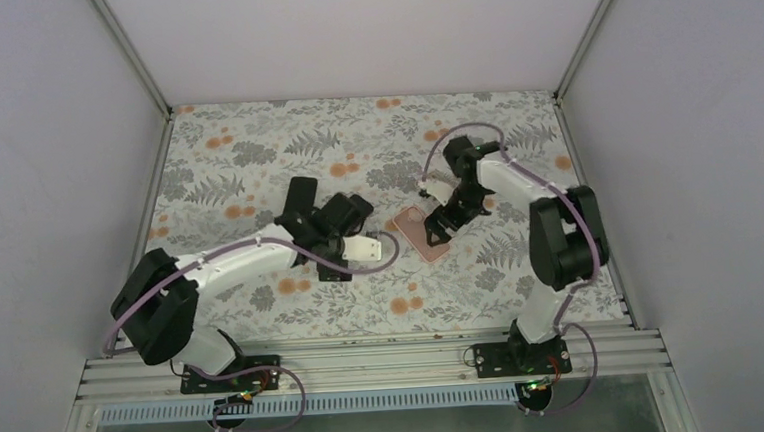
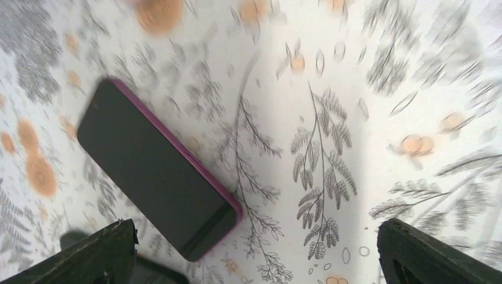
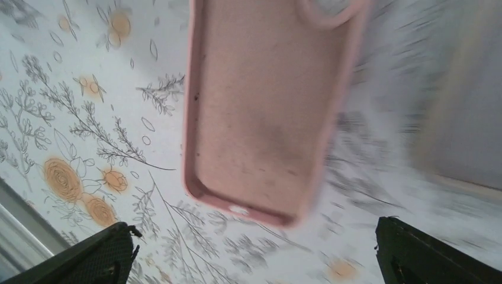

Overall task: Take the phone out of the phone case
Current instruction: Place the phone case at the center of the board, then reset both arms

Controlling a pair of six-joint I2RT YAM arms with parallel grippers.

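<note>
As I scan from the left, the left gripper hangs low over the floral table, fingers spread wide with nothing between them. The phone lies flat on the table below it, dark screen up, out of its case, with a purple rim along its edge. In the left wrist view its long axis runs diagonally from upper left to lower right, the lower end nearest the finger at the left of that view. Moving right, the pink phone case lies hollow side up and empty. Its long axis points almost straight away from the right wrist camera, camera cutout at the far end, port end near. Over it sits the right gripper, fingers wide apart, gripping nothing.
</note>
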